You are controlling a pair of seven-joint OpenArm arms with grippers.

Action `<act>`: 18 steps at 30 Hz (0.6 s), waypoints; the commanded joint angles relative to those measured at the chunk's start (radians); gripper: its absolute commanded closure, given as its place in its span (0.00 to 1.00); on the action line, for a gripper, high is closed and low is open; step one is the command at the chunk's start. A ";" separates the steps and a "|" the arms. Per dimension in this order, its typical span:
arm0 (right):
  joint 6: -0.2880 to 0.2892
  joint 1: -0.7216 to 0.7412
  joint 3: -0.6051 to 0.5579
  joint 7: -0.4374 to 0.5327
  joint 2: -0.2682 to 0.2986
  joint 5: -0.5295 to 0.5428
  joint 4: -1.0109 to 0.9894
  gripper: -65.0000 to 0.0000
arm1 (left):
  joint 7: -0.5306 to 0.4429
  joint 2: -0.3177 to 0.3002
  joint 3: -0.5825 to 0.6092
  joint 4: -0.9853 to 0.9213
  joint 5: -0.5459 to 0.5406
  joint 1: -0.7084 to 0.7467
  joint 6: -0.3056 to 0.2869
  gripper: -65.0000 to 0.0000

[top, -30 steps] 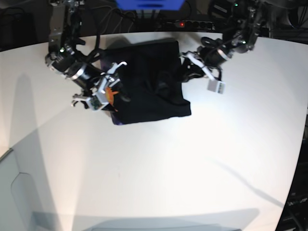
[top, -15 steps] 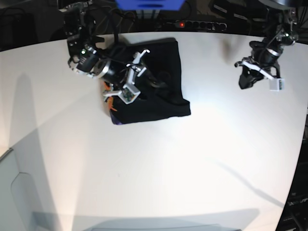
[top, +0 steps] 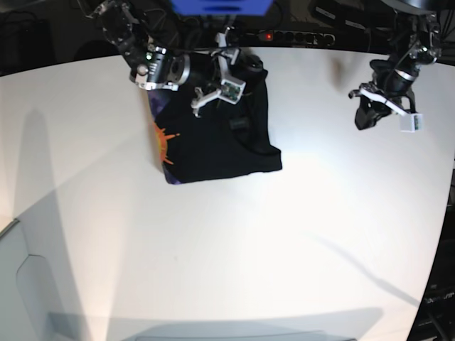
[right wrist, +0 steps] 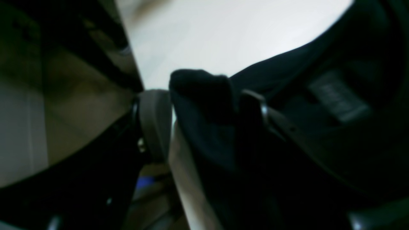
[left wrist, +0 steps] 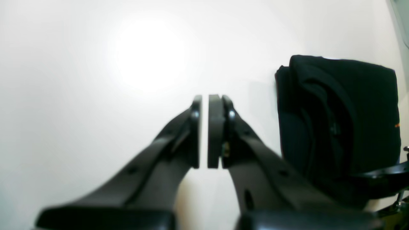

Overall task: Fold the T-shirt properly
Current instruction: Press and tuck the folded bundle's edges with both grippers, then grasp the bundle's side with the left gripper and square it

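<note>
The right gripper (right wrist: 204,127) pinches a bunched fold of the black short-sleeved cloth T-shirt (top: 213,131) between its pale pad and dark finger, at the shirt's far edge near the table's back rim, probably to carry that edge over for another fold. The left gripper (left wrist: 204,131) is pressed nearly together on nothing, held well clear over the bare white table (top: 284,241), likely to leave room. No containers are visible.
</note>
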 commanded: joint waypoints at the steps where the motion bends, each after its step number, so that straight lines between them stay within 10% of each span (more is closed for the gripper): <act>1: 0.003 0.014 -0.008 0.026 -0.002 0.021 0.023 0.47 | -0.020 -0.015 -0.011 0.012 -0.009 0.000 -0.009 0.94; 10: 0.003 0.006 0.081 0.026 -0.009 0.021 0.195 0.47 | -0.020 -0.015 -0.017 0.012 -0.007 0.000 -0.009 0.94; 18: 0.003 0.014 0.454 0.023 -0.045 0.021 0.153 0.47 | -0.020 0.057 -0.111 0.021 -0.012 0.004 -0.009 0.94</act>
